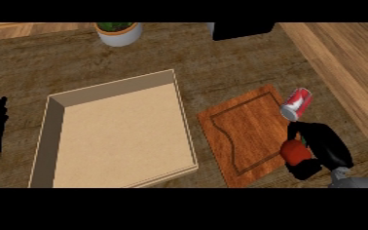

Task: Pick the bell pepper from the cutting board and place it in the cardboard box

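I have the right hand point(320, 148) down at the near right edge of the cutting board point(244, 136), its black fingers curled round the bell pepper point(293, 150). The pepper shows as a red lump on the left side of the hand, partly hidden by it, and lies over the board's right margin. I cannot tell whether it has left the wood or still rests on it. I judge the grasp to be made from the right so that the palm stays outside the board and the way leftward is free.

A red can point(298, 103) lies tilted just beyond the hand, touching or nearly touching the board's far right corner. It is close enough that I would lift straight up before swinging across, or the hand could knock it.

The cardboard box point(50, 141) sits to the left of the board, wide and shallow, open at the top, with nothing in it that I can see. Its right wall runs just beside the board's left edge, so the carry is short: up, left over that wall, then down.

The left hand point(2, 122) shows only as a dark sliver at the far left edge, and I cannot tell its state. A potted plant point(119, 33) stands far back, well apart from the work.
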Robot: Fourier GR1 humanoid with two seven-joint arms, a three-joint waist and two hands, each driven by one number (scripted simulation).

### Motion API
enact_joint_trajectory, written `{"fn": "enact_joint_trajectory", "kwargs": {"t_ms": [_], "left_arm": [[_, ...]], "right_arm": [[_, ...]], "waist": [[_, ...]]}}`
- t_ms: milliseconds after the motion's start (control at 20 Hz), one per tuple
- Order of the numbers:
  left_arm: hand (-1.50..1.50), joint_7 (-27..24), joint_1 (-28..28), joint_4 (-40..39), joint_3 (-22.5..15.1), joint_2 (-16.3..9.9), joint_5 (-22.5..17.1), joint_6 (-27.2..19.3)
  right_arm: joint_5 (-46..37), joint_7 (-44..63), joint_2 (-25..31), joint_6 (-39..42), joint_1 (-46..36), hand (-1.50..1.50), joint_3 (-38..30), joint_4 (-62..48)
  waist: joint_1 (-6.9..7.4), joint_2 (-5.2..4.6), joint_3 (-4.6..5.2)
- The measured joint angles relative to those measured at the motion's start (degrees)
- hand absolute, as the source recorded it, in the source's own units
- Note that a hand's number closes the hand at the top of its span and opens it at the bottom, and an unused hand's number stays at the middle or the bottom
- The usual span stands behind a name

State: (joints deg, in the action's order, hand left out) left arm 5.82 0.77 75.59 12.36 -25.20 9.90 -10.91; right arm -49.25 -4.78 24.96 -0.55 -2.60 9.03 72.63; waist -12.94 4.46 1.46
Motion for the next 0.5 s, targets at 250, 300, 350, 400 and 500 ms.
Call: {"fn": "enact_joint_trajectory", "kwargs": {"t_ms": [250, 300, 350, 400, 500], "left_arm": [[0.00, -0.4, 1.3, 0.4, 0.9, -0.5, -0.4, 0.1], [0.00, -0.5, 1.4, 0.5, 0.9, -0.5, -0.5, 0.2], [0.00, -0.6, 1.5, 0.7, 0.8, -0.5, -0.5, 0.3], [0.00, -0.8, 1.6, 0.7, 0.8, -0.5, -0.6, 0.5], [0.00, -1.1, 1.7, 1.0, 0.6, -0.4, -0.7, 0.7]], "right_arm": [[-4.2, 12.2, -5.2, -7.8, 3.2, 1.50, -1.3, 8.8], [-5.5, 14.2, -6.2, -9.3, 3.3, 1.50, -1.0, 11.2], [-6.9, 16.0, -7.1, -10.4, 3.4, 1.50, -0.5, 13.6], [-8.5, 18.0, -8.2, -11.3, 3.7, 1.50, 0.3, 16.1], [-11.9, 21.9, -10.6, -12.6, 4.0, 1.50, 2.3, 20.8]], "waist": [[0.31, -0.04, -0.31], [0.63, -0.07, -0.34], [1.01, -0.12, -0.36], [1.46, -0.28, -0.37], [2.52, -0.58, -0.41]]}}
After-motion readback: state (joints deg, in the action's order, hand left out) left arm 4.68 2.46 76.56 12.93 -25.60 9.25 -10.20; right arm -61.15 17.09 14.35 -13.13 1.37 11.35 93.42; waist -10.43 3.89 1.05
